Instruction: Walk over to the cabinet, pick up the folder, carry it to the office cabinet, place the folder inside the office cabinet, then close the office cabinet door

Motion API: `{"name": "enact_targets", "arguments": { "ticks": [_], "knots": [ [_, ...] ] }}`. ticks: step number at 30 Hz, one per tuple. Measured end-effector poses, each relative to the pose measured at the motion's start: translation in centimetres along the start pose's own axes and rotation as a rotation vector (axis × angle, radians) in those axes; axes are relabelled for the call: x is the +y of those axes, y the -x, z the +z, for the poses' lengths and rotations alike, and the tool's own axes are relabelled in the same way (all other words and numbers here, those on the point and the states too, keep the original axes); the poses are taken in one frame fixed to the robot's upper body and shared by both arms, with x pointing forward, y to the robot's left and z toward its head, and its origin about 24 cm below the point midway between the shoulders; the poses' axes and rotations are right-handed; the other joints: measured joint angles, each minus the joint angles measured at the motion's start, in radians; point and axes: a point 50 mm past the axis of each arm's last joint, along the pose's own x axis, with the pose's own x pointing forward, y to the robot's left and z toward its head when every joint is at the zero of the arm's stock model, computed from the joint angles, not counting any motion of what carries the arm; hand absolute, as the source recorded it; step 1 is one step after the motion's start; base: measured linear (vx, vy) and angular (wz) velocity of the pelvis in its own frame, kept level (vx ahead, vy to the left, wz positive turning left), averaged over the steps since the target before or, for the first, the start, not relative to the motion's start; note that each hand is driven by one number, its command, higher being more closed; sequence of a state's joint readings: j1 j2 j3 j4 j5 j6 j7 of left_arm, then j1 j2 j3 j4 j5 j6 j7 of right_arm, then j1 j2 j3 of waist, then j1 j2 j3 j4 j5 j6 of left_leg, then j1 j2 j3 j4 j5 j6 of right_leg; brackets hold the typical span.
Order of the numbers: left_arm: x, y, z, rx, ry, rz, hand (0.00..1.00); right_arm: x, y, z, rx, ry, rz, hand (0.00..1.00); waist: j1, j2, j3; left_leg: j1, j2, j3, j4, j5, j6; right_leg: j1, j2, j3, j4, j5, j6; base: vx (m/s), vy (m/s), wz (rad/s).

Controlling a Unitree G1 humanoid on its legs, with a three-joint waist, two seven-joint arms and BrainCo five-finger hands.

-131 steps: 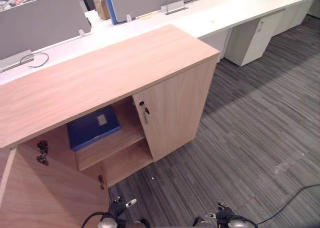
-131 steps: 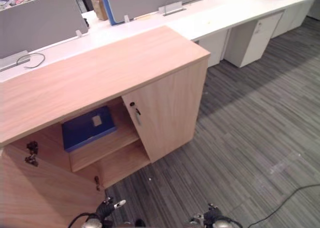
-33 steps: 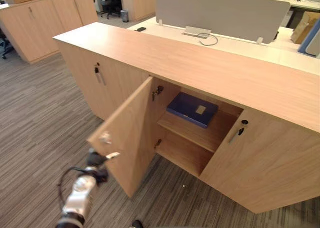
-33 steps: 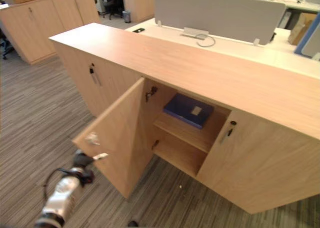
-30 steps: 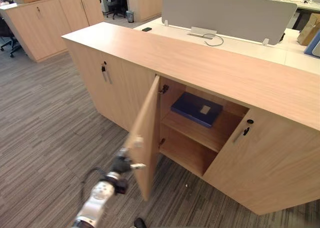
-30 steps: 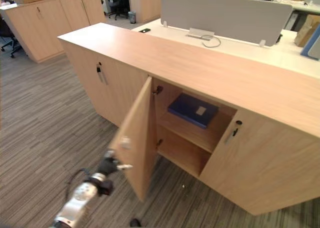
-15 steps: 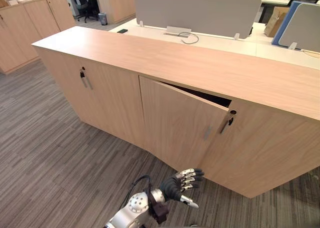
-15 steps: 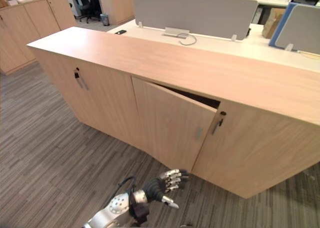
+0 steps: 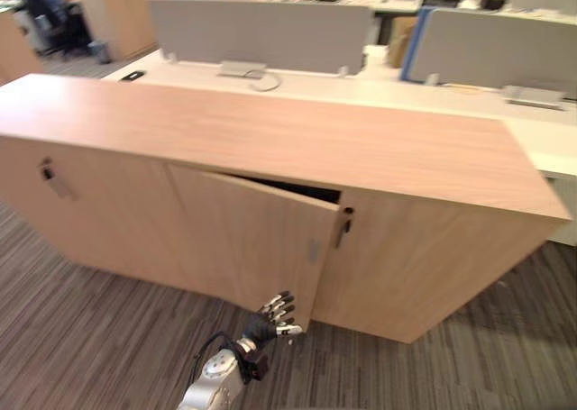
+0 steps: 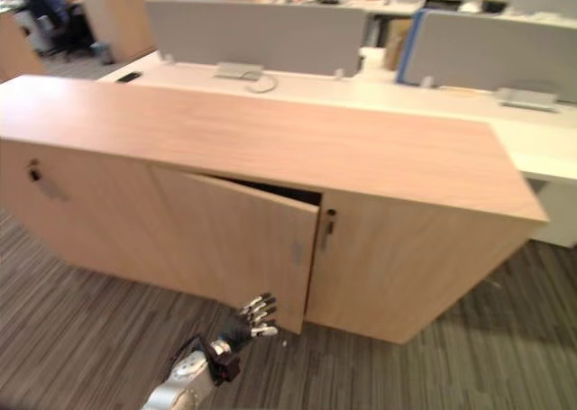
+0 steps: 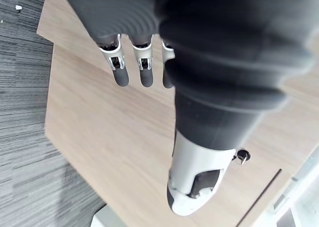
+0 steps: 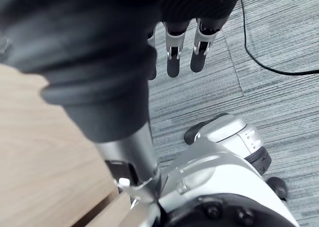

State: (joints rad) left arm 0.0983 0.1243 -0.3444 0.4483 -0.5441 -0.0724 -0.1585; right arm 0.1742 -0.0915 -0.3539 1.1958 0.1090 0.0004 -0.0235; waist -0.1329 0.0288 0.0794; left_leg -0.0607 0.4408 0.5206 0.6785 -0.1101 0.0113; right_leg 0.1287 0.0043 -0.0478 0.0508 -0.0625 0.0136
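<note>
Since the door (image 9: 257, 239) stood wide a second ago, we note it has swung nearly shut; a dark gap remains along its top. The folder, then on the shelf inside the office cabinet (image 9: 270, 131), is now hidden behind it. We find the left robot hand (image 9: 273, 314), fingers straight, by the door's lower corner; the right robot hand (image 12: 173, 57) hangs open. One push left, we judge.

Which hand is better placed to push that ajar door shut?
Left. The left robot hand is open by the lower corner of the door; the right robot hand hangs over carpet.
</note>
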Motion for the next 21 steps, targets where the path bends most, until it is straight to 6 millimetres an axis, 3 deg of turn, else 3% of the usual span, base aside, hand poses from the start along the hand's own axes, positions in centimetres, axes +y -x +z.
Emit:
{"name": "enact_targets", "arguments": {
  "ticks": [1, 2, 4, 6, 7, 8, 10, 15, 21],
  "knots": [
    [1.1, 0.0, -0.1, -0.014, 0.043, 0.087, 0.0, 0.0, 0.0, -0.1, 0.0, -0.021, -0.002, 0.0, 0.008, -0.007, 0.004, -0.023, -0.006, -0.087, 0.05, 0.031, -0.005, -0.002, 0.006, 0.05, 0.009, -0.003, -0.006, 0.14, -0.079, -1.16],
    [1.7, 0.1, -0.2, -0.017, 0.053, 0.132, 0.0, 0.2, 0.0, -0.1, 0.0, -0.031, 0.001, 0.0, 0.01, -0.014, 0.008, -0.032, -0.026, -0.135, 0.059, 0.003, -0.018, 0.0, 0.004, 0.08, 0.017, -0.006, -0.011, 0.12, -0.012, -1.21],
    [4.3, 1.1, -0.7, -0.019, 0.061, 0.304, 0.0, 0.3, 0.0, 0.3, -0.011, -0.066, -0.006, 0.0, 0.026, -0.01, 0.028, -0.023, -0.178, -0.33, -0.074, -0.121, -0.062, -0.035, -0.003, 0.191, 0.049, -0.007, -0.012, 0.08, 0.123, -1.42],
    [6.0, 2.0, -1.5, -0.001, 0.049, 0.42, 0.0, 0.2, -0.1, 0.6, -0.023, -0.079, -0.009, 0.0, 0.03, 0.005, 0.029, -0.002, -0.246, -0.419, -0.267, -0.122, -0.074, -0.069, 0.012, 0.253, 0.056, -0.006, 0.0, 0.04, 0.219, -1.29],
    [7.0, 2.7, -2.3, 0.028, 0.029, 0.496, 0.0, 0.0, -0.1, 0.8, -0.031, -0.079, -0.014, 0.0, 0.038, 0.021, 0.032, 0.026, -0.251, -0.426, -0.344, -0.066, -0.086, -0.075, 0.035, 0.295, 0.058, -0.011, 0.01, 0.05, 0.244, -1.22],
    [7.8, 3.2, -2.9, 0.056, 0.022, 0.539, 0.0, 0.3, 0.0, 0.7, -0.029, -0.085, -0.01, 0.0, 0.044, 0.018, 0.036, 0.048, -0.249, -0.395, -0.357, -0.062, -0.107, -0.07, 0.034, 0.322, 0.058, -0.011, 0.014, 0.08, 0.242, -1.11],
    [9.2, 5.1, -5.0, 0.158, -0.005, 0.642, 0.0, 0.6, 0.2, 0.1, -0.036, -0.113, -0.007, 0.0, 0.042, -0.011, 0.019, 0.102, -0.281, -0.302, -0.45, -0.05, -0.102, -0.083, -0.003, 0.374, 0.043, -0.008, 0.032, 0.09, 0.203, -0.85],
    [9.6, 7.5, -8.8, 0.325, 0.039, 0.678, 0.0, 0.7, 0.1, 1.2, -0.067, -0.123, 0.002, 0.0, 0.053, 0.004, 0.02, 0.172, -0.314, -0.122, -0.567, -0.011, -0.098, -0.167, -0.021, 0.4, 0.08, 0.0, 0.066, 0.11, 0.123, -0.9],
    [8.8, 6.7, -9.0, 0.303, 0.133, 0.688, 0.0, 0.8, 0.1, 1.1, -0.065, -0.141, 0.005, 0.0, 0.059, 0.017, 0.011, 0.202, -0.317, -0.101, -0.621, 0.01, -0.11, -0.156, -0.021, 0.335, 0.051, 0.009, 0.067, 0.04, 0.013, -0.07]
  ]
}}
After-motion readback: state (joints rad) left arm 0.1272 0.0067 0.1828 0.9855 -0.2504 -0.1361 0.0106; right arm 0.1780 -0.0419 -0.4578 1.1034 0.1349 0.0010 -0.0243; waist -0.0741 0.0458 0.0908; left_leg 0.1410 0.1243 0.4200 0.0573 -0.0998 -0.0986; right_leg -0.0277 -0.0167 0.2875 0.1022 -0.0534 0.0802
